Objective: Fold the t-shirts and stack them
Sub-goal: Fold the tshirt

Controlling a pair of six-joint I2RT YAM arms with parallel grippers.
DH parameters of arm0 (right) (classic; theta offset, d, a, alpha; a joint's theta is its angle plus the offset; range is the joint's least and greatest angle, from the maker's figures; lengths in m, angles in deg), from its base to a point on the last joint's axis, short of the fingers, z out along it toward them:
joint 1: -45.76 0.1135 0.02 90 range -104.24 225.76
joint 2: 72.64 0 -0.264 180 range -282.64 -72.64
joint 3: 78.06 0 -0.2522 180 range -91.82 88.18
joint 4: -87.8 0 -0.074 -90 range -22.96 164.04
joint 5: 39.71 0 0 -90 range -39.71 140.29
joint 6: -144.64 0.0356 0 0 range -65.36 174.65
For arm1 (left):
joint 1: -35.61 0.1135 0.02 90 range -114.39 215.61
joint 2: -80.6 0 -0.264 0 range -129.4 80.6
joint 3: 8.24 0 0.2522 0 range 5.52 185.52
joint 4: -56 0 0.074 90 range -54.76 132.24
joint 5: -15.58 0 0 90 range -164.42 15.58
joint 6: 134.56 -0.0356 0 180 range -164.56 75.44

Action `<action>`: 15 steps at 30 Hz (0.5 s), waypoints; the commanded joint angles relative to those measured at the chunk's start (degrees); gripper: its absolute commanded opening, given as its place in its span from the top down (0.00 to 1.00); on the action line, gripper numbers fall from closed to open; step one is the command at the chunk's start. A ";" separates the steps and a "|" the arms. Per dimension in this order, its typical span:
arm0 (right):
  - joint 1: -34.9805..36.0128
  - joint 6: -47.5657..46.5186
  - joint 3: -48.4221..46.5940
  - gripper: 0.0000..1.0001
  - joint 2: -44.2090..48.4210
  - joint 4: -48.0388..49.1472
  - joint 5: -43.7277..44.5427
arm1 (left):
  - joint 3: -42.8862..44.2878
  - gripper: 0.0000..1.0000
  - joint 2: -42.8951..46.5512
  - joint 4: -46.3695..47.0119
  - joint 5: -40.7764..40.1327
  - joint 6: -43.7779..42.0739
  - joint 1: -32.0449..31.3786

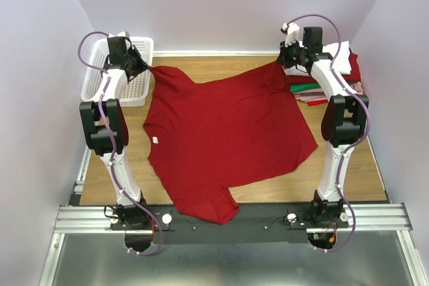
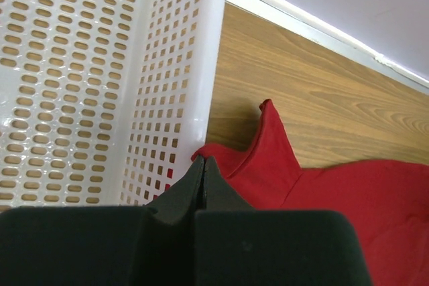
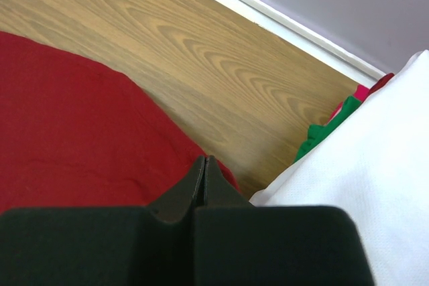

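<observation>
Dark red t-shirt (image 1: 228, 135), small white neck label (image 1: 156, 140), unreadable

The whole table (image 1: 348, 172) is seen from above and behind the arms. Each wrist view is taken close, low over the wood, facing the far wall. The red shirt (image 1: 228, 132) is shared by all three; the basket (image 2: 80, 78) by two.

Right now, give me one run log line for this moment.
left gripper: shut on red shirt corner | right gripper: shut on opposite corner | folded stack: far right
</observation>
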 commanded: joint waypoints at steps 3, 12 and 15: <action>0.29 -0.28 0.93 0.97 3.81 1.36 -0.28 | 0.37 1.00 1.19 2.88 6.27 -1.98 0.38; 0.29 -1.42 3.64 0.97 5.57 1.45 -1.15 | -2.08 1.00 3.21 5.52 11.99 -2.15 0.03; 0.29 -2.39 5.57 0.97 6.45 1.54 -0.89 | -4.19 1.00 5.40 6.66 12.78 -2.06 -0.14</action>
